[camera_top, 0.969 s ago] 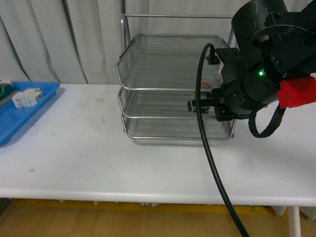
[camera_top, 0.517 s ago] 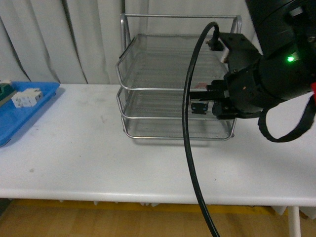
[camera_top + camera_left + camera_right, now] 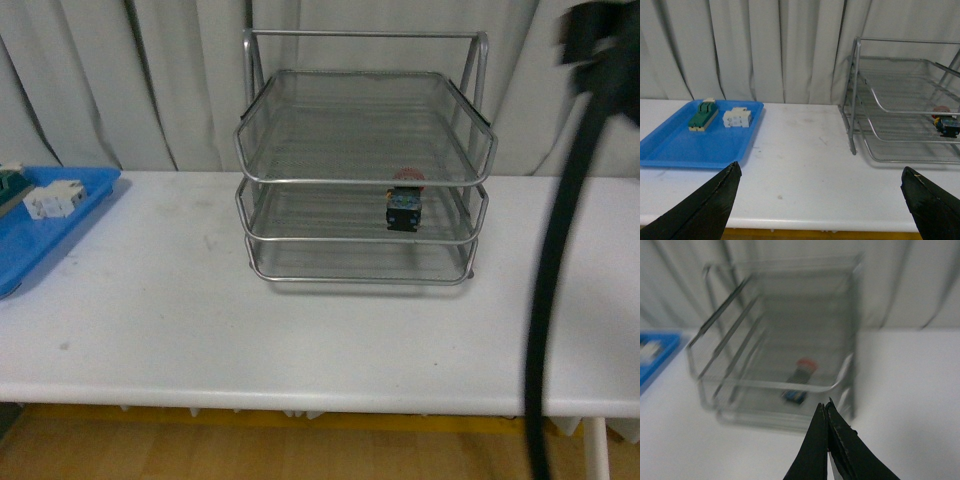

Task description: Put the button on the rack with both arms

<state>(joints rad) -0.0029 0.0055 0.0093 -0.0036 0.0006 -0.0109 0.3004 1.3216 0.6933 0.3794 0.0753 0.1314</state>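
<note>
The button (image 3: 404,205), a red cap on a black body, lies on the middle tier of the silver wire rack (image 3: 250,150), toward its right side. It also shows in the left wrist view as the button (image 3: 945,122) inside the rack (image 3: 855,100). In the blurred right wrist view, the button (image 3: 801,377) lies behind the rack's front rim (image 3: 765,385). My right gripper (image 3: 826,407) is shut on nothing and sits in front of the rack, clear of it. My left gripper (image 3: 820,172) is wide open and empty over the table, far from the rack.
A flat blue tray (image 3: 670,150) at the table's left holds a green-topped beige block (image 3: 702,114) and a white block (image 3: 737,118). A thick black cable (image 3: 560,250) hangs blurred at the right of the front view. Curtains close off the back.
The right arm has pulled back out of the rack, up and to the right, leaving only its cable and part of the gripper in the front view. The button stays on the middle tier.
</note>
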